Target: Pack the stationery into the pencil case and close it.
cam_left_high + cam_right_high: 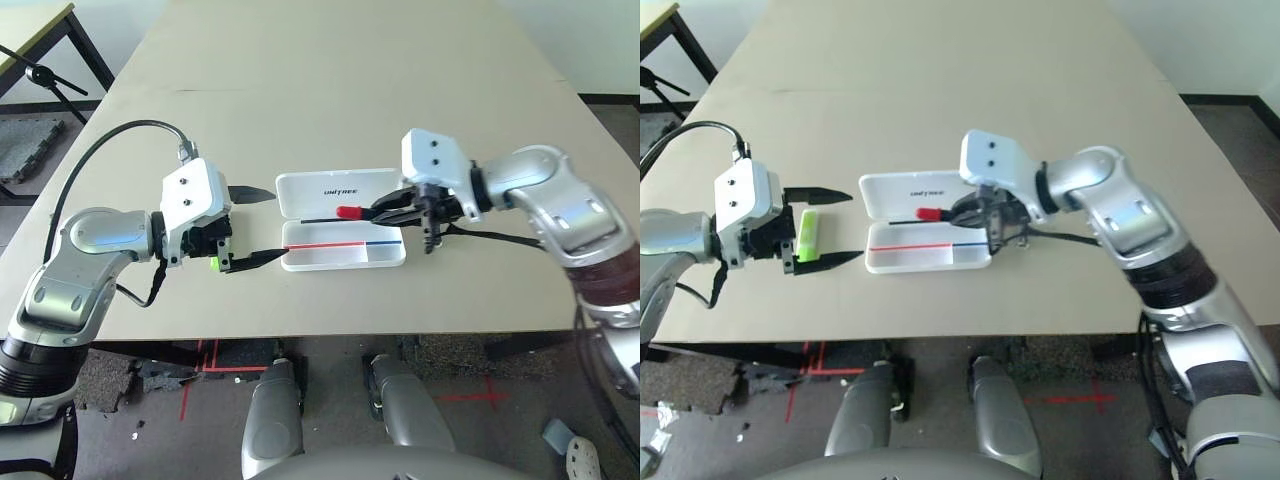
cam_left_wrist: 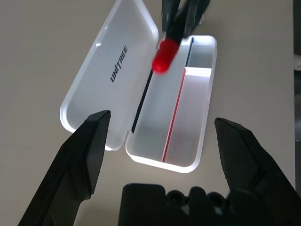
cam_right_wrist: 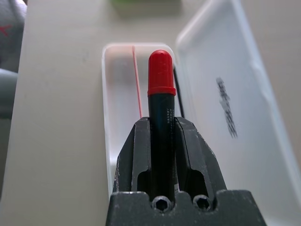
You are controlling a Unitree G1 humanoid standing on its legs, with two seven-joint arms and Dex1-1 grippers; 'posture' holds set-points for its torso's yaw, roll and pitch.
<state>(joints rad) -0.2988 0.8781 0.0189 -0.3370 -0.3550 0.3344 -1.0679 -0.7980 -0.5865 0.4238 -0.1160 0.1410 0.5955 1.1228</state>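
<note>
Over open pencil case (image 1: pixel 340 235): right claw (image 1: pixel 385 211) gripping marker (image 1: pixel 350 212).

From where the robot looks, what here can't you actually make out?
- Highlighter: in the right eye view its printing is too small to read; in the left eye view the left gripper hides most of it.
- Marker: in the right wrist view its lower barrel is covered by the right gripper.

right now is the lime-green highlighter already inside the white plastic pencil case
No, the lime-green highlighter lies on the table beneath the left gripper, beside the open white plastic pencil case.
</note>
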